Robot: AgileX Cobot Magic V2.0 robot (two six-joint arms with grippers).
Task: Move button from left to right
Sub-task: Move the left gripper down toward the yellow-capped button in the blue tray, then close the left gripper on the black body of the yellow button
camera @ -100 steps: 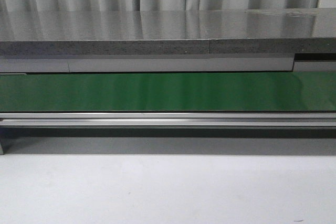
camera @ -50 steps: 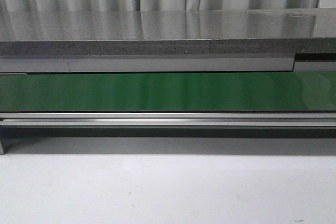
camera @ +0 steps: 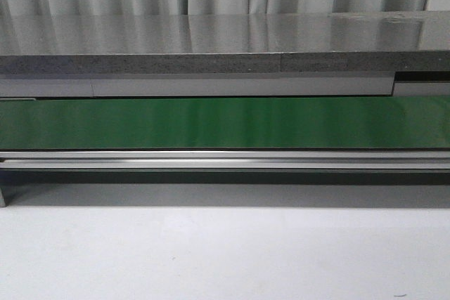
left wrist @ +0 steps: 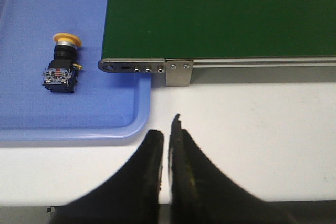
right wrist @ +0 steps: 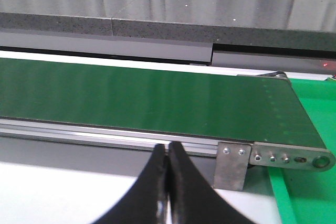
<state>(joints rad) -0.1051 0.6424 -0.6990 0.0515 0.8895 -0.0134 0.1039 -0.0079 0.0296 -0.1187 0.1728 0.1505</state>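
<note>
The button (left wrist: 61,65), a yellow-orange cap on a black body with blue and red marks, lies on its side in a blue tray (left wrist: 79,121), seen only in the left wrist view. My left gripper (left wrist: 167,129) is shut and empty over the white table, beside the tray's corner and apart from the button. My right gripper (right wrist: 167,150) is shut and empty in front of the green conveyor belt (right wrist: 157,95). Neither gripper nor the button shows in the front view.
The green belt (camera: 225,123) runs across the front view, with its metal rail (camera: 225,159) below and a grey stone counter (camera: 211,47) behind. The belt's end bracket (left wrist: 176,69) is next to the blue tray. A green tray (right wrist: 310,192) sits under the belt's right end.
</note>
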